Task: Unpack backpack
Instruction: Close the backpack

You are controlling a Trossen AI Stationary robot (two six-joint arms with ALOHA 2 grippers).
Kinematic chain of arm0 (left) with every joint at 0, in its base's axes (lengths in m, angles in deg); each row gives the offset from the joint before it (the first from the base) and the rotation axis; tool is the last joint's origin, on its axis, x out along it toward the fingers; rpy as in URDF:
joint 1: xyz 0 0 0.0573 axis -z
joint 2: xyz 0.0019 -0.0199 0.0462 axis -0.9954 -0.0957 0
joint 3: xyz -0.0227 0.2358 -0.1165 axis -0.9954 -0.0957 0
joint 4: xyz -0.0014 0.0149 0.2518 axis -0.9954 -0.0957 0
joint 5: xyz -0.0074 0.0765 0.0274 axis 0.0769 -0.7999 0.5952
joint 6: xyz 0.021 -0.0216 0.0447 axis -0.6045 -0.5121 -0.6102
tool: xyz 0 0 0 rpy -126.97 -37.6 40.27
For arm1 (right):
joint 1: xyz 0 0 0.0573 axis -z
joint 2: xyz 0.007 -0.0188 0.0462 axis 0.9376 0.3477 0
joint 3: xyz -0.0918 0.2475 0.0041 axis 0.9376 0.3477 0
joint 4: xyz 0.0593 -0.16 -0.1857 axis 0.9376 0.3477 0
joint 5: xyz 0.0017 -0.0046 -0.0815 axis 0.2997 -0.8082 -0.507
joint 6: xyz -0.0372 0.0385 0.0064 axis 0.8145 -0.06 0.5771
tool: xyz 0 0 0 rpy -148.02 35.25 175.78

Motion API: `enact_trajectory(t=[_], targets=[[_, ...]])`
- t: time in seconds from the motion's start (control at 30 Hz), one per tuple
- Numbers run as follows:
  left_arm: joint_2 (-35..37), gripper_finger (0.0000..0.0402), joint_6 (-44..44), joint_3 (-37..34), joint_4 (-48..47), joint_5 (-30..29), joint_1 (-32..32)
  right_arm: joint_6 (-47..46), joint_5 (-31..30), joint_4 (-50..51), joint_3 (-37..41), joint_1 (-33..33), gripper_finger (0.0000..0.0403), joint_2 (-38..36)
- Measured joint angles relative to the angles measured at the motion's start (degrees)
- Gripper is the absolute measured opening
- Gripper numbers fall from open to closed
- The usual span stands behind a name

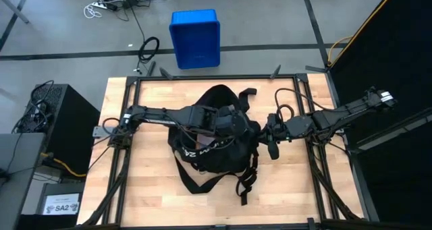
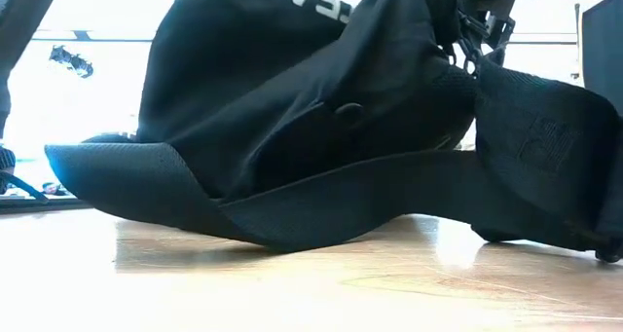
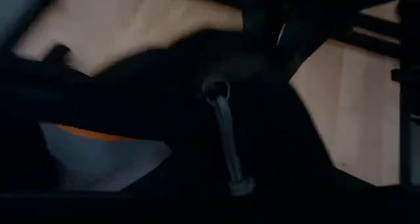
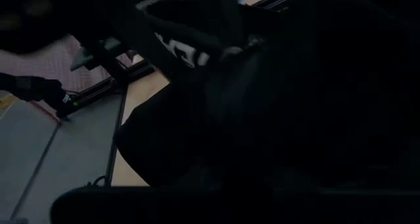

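Observation:
The black backpack (image 1: 212, 142) sits mid-table with its white lettering (image 1: 196, 151) toward the near side and its straps (image 1: 202, 179) trailing toward the near edge. My left gripper (image 1: 233, 120) is over the backpack's top. The left wrist view shows a zipper pull with a grey cord (image 3: 223, 125) and something grey and orange (image 3: 98, 161) in a dark gap. My right gripper (image 1: 270, 134) is shut at the backpack's right side. In the low view the backpack (image 2: 311, 108) stands tilted, with a padded strap (image 2: 136, 176) resting on the table. My right gripper is shut on the backpack at its right side (image 1: 260, 130), coming in from the table's right. Black fabric against the dark fingers hides which part it has. The backpack's body is tilted, with its strap and lower edge on the table.
A blue plastic crate (image 1: 194, 38) stands on the floor beyond the table's far edge. A black case with cables (image 1: 57, 122) sits left of the table. Bare wood (image 1: 142, 183) lies near left and near right of the backpack.

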Motion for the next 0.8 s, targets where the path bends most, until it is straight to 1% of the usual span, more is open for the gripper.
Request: enact_trajectory(t=[0.2, 0.3, 0.37, 0.5, 0.57, 0.67, 0.8], targets=[[0.0, 0.0146, 0.3, -4.5, 2.8, 0.6, 0.0, 0.4, 0.4, -0.4, 0.0, 0.0, 0.0, 0.0], [0.0, 0.0134, 0.3, -5.1, 3.1, 0.6, 0.0, 0.7, 0.8, -0.3, 0.0, 0.0, 0.0, 0.0], [0.0, 0.0109, 0.3, -5.2, 3.0, 0.6, -0.1, 0.7, 0.9, -0.2, 0.0, 0.0, 0.0, 0.0], [0.3, 0.0022, -0.3, -5.2, 2.5, 1.3, -0.5, 0.7, 1.3, 0.6, 0.0, 0.0, 0.0, 0.0], [0.8, 0.0011, -1.4, -5.1, 2.0, 1.4, -0.6, 0.2, 1.6, 1.2, -0.1, 0.0, 0.0, 0.0], [2.2, 0.0005, -2.2, -2.8, -2.8, 1.0, -0.7, -1.4, 3.2, 2.9, -0.1, -0.4, 0.0, -0.1], [3.6, 0.0002, -2.3, 4.2, -15.4, -2.0, -0.8, -3.6, 4.8, 5.2, -0.1, -2.2, 0.0, -0.1]])
